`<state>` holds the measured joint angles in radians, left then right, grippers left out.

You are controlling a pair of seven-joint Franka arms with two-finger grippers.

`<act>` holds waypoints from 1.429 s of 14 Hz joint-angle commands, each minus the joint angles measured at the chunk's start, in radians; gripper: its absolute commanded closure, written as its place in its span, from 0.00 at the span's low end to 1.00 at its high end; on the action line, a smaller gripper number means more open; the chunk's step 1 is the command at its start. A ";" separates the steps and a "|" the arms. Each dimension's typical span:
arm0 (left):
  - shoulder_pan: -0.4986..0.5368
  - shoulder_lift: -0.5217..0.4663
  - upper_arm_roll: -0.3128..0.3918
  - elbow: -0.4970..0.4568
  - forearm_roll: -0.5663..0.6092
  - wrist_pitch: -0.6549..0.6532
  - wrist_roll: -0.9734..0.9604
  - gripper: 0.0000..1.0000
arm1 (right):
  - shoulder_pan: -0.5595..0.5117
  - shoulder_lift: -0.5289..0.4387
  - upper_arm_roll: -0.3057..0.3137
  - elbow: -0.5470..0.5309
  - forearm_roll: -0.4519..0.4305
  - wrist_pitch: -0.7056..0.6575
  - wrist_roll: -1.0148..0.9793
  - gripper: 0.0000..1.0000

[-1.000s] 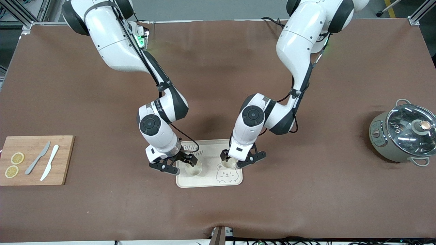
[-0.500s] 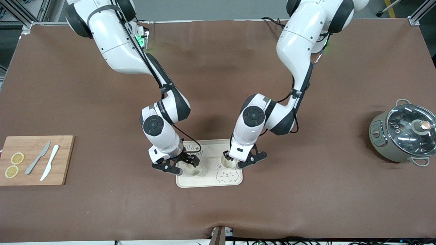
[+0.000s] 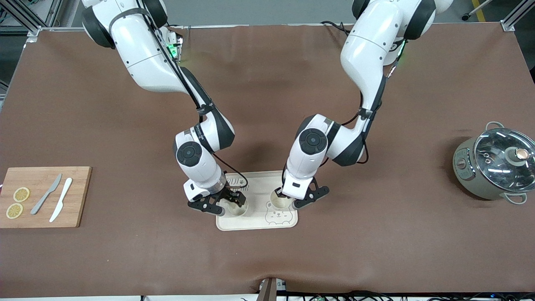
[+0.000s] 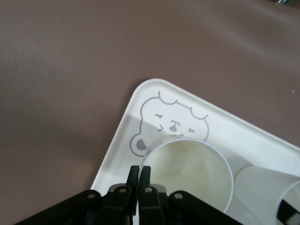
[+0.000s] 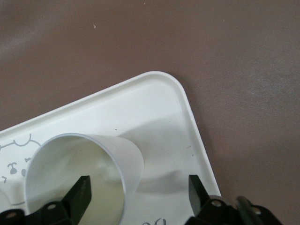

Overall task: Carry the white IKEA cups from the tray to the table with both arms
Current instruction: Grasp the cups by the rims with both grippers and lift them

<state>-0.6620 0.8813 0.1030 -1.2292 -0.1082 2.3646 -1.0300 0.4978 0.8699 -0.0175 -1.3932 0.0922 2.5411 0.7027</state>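
Note:
Two white IKEA cups stand upright on the cream bear tray (image 3: 255,223). My right gripper (image 3: 228,202) is open around the wall of one cup (image 3: 237,208), with one finger inside it and one outside. In the right wrist view this cup (image 5: 70,159) sits between the spread fingers of the right gripper (image 5: 138,182) on the tray (image 5: 159,103). My left gripper (image 3: 288,199) is shut on the rim of the other cup (image 3: 280,202), next to the printed bear face. In the left wrist view the left gripper (image 4: 139,171) pinches that cup's (image 4: 192,164) wall, and the first cup (image 4: 267,192) stands beside it.
A wooden cutting board (image 3: 42,209) with two lemon slices and two knives lies at the right arm's end of the table. A grey pot with a glass lid (image 3: 495,165) stands at the left arm's end. Brown mat surrounds the tray.
Both wrists have shifted slightly over the tray, the right one a little toward the left arm's end. Both cups stay on the tray.

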 commanded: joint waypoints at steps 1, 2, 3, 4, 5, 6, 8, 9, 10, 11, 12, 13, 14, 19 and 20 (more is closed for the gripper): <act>0.008 -0.054 0.017 -0.010 -0.010 -0.044 -0.012 1.00 | 0.008 0.020 -0.007 0.036 -0.012 0.001 0.018 0.49; 0.012 -0.061 0.024 -0.010 -0.010 -0.048 -0.010 1.00 | 0.008 0.020 -0.007 0.036 -0.012 0.001 0.018 0.56; 0.018 -0.070 0.030 -0.010 -0.010 -0.065 -0.007 1.00 | 0.007 0.021 -0.009 0.036 -0.012 0.001 0.018 0.65; 0.027 -0.076 0.032 -0.010 -0.008 -0.077 -0.002 1.00 | 0.007 0.021 -0.007 0.036 -0.012 0.001 0.017 0.74; 0.038 -0.081 0.033 -0.012 -0.004 -0.091 0.004 1.00 | 0.007 0.023 -0.007 0.036 -0.012 0.001 0.017 0.84; 0.056 -0.094 0.032 -0.012 -0.004 -0.106 0.020 1.00 | 0.007 0.023 -0.009 0.036 -0.012 0.001 0.017 0.89; 0.079 -0.110 0.032 -0.012 -0.004 -0.154 0.077 1.00 | 0.007 0.023 -0.009 0.036 -0.012 0.001 0.018 1.00; 0.099 -0.114 0.032 -0.012 -0.004 -0.175 0.106 1.00 | 0.007 0.024 -0.009 0.036 -0.012 0.001 0.020 1.00; 0.114 -0.122 0.030 -0.013 -0.004 -0.195 0.132 1.00 | 0.007 0.024 -0.009 0.036 -0.014 0.001 0.020 1.00; 0.123 -0.124 0.032 -0.015 -0.004 -0.212 0.151 1.00 | 0.007 0.024 -0.007 0.036 -0.014 0.001 0.020 1.00; 0.136 -0.125 0.032 -0.016 -0.004 -0.229 0.157 1.00 | 0.007 0.024 -0.009 0.036 -0.014 0.001 0.020 1.00; 0.146 -0.125 0.032 -0.016 -0.004 -0.241 0.172 1.00 | 0.007 0.024 -0.007 0.036 -0.012 0.001 0.020 1.00; 0.165 -0.125 0.032 -0.016 -0.004 -0.263 0.198 1.00 | 0.007 0.024 -0.007 0.036 -0.012 -0.001 0.018 1.00; 0.231 -0.127 0.040 -0.016 0.019 -0.338 0.312 1.00 | 0.008 -0.028 -0.002 0.039 0.003 -0.080 0.015 1.00; 0.248 -0.128 0.040 -0.016 0.021 -0.343 0.327 1.00 | 0.002 -0.040 -0.001 0.045 0.003 -0.135 0.015 1.00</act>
<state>-0.4339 0.7778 0.1404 -1.2307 -0.1046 2.0499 -0.7401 0.4984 0.8660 -0.0181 -1.3580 0.0931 2.4898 0.7028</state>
